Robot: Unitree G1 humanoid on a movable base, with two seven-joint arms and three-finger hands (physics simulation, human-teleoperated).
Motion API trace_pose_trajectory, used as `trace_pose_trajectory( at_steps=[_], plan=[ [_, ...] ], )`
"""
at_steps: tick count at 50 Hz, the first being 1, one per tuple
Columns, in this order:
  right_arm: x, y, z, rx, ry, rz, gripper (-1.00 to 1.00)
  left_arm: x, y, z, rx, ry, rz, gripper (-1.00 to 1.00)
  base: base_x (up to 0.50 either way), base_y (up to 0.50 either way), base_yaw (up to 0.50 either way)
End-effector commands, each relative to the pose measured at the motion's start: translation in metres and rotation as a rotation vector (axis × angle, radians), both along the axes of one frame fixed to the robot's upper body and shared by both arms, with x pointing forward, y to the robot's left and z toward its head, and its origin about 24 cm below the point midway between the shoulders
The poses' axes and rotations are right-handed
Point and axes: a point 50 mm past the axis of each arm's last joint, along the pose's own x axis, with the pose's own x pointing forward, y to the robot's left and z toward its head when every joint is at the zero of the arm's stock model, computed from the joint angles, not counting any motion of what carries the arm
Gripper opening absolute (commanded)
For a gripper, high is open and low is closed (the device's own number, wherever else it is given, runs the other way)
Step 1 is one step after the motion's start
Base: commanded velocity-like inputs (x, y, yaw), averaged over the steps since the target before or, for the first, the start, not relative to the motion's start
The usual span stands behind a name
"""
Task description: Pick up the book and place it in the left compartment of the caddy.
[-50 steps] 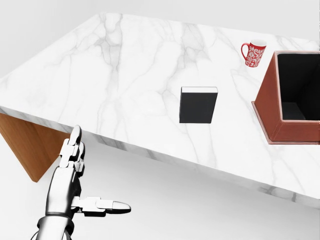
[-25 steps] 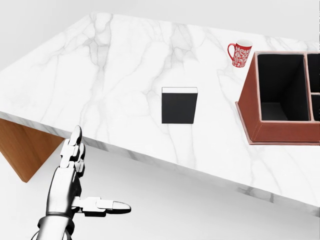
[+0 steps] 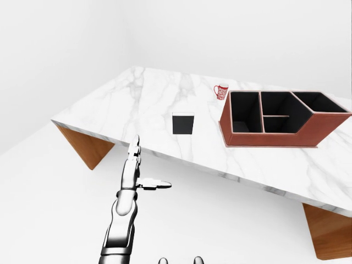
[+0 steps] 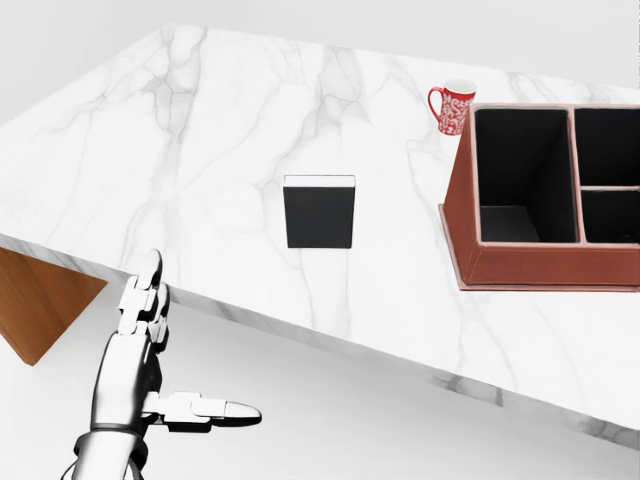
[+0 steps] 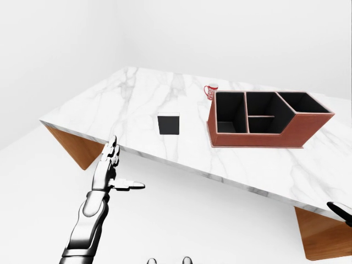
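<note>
Three things on the marble surface point(image 4: 200, 150): black book point(image 4: 319, 211), red patterned mug point(image 4: 452, 107), reddish-brown caddy point(image 4: 500, 265). Book upright near the middle of the head view, pale edge toward the top, well apart from the caddy on its right and not touching anything else. Mug upright, just beyond the caddy's upper left corner, handle to the left. Caddy open at the top, dark inside, split by dividers into a tall left compartment and further ones to the right; left compartment holding nothing visible. Left robot hand point(image 4: 150, 370) low in the head view's bottom left, off the surface and below its near edge, fingers point(image 4: 148, 285) straight and pointing up the picture, thumb stuck out to the right, spread wide apart and gripping nothing. Right robot hand point(image 5: 342, 210) only a dark tip at the right-eye view's right edge; cannot tell whether spread or closed. Wooden supports point(image 3: 82, 146) under the surface at both ends in the left-eye view.
</note>
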Motion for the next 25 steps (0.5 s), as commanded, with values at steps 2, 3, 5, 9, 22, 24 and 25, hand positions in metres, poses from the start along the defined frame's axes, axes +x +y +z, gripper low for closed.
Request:
trace_pose_trajectory(
  at_steps=[2,3,5,9,22,24,25],
  plan=[
    [-0.0004,0.0002,0.0009,-0.003,-0.003,-0.002,1.0,-0.0017,0.0009,0.0043,0.004,-0.017,0.011,1.0,0.07,-0.18,0.0],
    [-0.0007,0.0004,0.0014,-0.005,-0.003,-0.002,1.0,-0.0017,0.0007,0.0037,-0.001,-0.012,0.007,1.0,0.07,-0.18,0.0],
    [-0.0019,0.0007,0.0021,-0.009,-0.005,-0.002,1.0,-0.0014,0.0006,0.0029,0.002,-0.01,0.006,1.0,0.07,-0.18,0.0],
    [-0.0035,0.0012,0.0046,-0.017,-0.011,-0.005,1.0,-0.0018,0.0007,0.0027,0.002,-0.011,0.006,1.0,0.07,-0.18,0.0],
    [-0.0003,0.0005,-0.0013,-0.001,0.004,0.007,1.0,-0.0024,0.0011,0.0049,0.002,-0.027,0.008,1.0,0.07,-0.18,0.0],
    [-0.0007,0.0008,0.0,-0.005,0.001,0.006,1.0,-0.0023,0.0009,0.005,0.002,-0.029,0.006,1.0,0.07,-0.18,0.0],
    [-0.0007,0.0008,0.0,-0.005,0.001,0.006,1.0,-0.0023,0.0009,0.005,0.002,-0.029,0.006,1.0,0.07,-0.18,0.0]
  ],
)
